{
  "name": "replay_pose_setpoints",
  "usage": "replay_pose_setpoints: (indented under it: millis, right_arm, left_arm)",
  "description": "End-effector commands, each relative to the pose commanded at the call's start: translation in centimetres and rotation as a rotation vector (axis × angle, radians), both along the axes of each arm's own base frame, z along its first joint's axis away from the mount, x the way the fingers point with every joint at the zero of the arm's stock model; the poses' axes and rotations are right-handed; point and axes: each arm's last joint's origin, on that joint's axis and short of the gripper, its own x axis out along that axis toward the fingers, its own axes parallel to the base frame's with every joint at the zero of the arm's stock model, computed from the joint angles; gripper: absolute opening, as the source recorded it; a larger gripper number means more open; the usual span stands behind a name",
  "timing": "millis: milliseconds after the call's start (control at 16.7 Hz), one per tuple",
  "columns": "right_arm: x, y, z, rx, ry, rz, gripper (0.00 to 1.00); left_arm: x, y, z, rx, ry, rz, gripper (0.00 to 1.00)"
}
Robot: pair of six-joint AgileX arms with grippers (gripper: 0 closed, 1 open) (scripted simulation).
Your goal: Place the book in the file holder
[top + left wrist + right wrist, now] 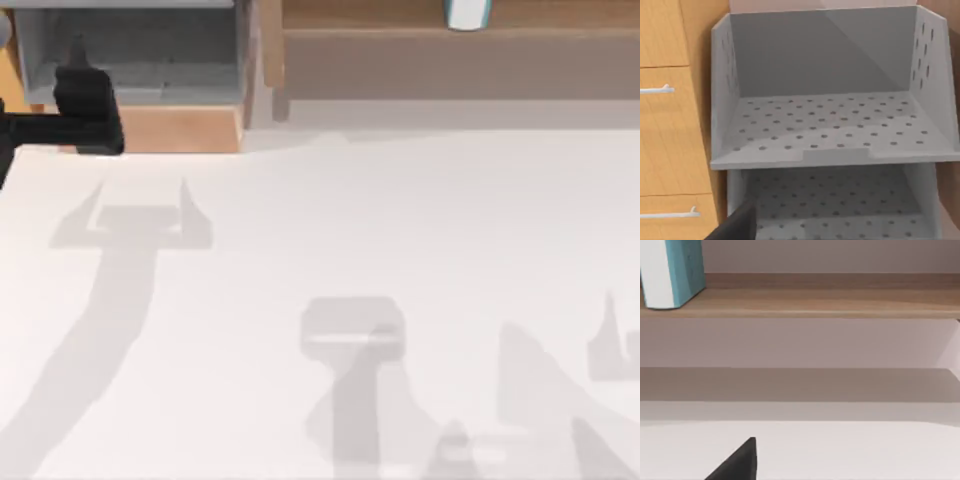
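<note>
Not yet gripped: the book (674, 273) stands on the long wooden shelf (830, 302), well to the right of the file holder (130, 50) as seen from above, and well apart from it. Judged from that, the step in hand is the reach and grasp, best left to the right arm, whose wrist camera looks along the bench (380, 260) toward the shelf.

Advice for doing it well:
- Bring the right pincer (737, 462) in level with the shelf and square to the book, not at a slant.
- Close across the two teal covers, never across the page edges and spine, since the thickness looks like the easier span.
- Grip low enough on the covers that nothing tips, then lift clear of the shelf board before swinging over toward the file holder.
- Aim for the upper perforated tray of the file holder (830, 125), which lies open toward the bench.

Cannot tell whether the right pincer is wide or narrow; same for the left pincer (80, 70), which hovers just in front of the file holder, beside the wooden drawer unit (670, 125). Worth pulling that arm back, or the way in may be blocked.

On orientation: upright, long axis vertical, white page edges turned toward the right wrist camera and a teal cover turned to either side. Top end cut off in the right wrist view, so full height not visible there.
</note>
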Motion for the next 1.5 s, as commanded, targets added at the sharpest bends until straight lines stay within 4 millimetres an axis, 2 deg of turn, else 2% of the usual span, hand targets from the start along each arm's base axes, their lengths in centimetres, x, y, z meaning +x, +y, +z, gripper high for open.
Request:
replay_pose_setpoints:
  millis: [180, 360, 480, 660, 840, 1020, 1140, 1320, 1500]
  right_arm:
    - [0.0, 0.0, 0.0, 0.0, 0.0, 0.0, 1.0]
    - [0.0, 0.0, 0.0, 0.0, 0.0, 0.0, 1.0]
    - [0.0, 0.0, 0.0, 0.0, 0.0, 0.0, 1.0]
    - [0.0, 0.0, 0.0, 0.0, 0.0, 0.0, 1.0]
    - [0.0, 0.0, 0.0, 0.0, 0.0, 0.0, 1.0]
    - [0.0, 0.0, 0.0, 0.0, 0.0, 0.0, 1.0]
    - [0.0, 0.0, 0.0, 0.0, 0.0, 0.0, 1.0]
    - [0.0, 0.0, 0.0, 0.0, 0.0, 0.0, 1.0]
    - [0.0, 0.0, 0.0, 0.0, 0.0, 0.0, 1.0]
  left_arm:
    - [5.7, -5.6, 1.7, 0.023, 0.023, -0.002, 1.0]
    - [10.6, -12.3, 1.9, 0.03, 0.016, -0.003, 1.0]
    - [13.3, -17.0, 1.2, 0.028, 0.006, -0.002, 1.0]
    - [16.3, -23.5, -1.2, 0.022, -0.006, 0.0, 1.0]
    - [18.3, -28.5, -3.7, 0.003, -0.025, 0.003, 1.0]
    - [19.6, -31.9, -5.8, -0.021, -0.045, 0.005, 1.0]
    - [20.2, -33.4, -6.9, -0.035, -0.055, 0.007, 1.0]
    - [20.7, -34.7, -8.0, -0.051, -0.066, 0.008, 1.0]
    - [20.8, -35.0, -8.2, -0.054, -0.069, 0.008, 1.0]
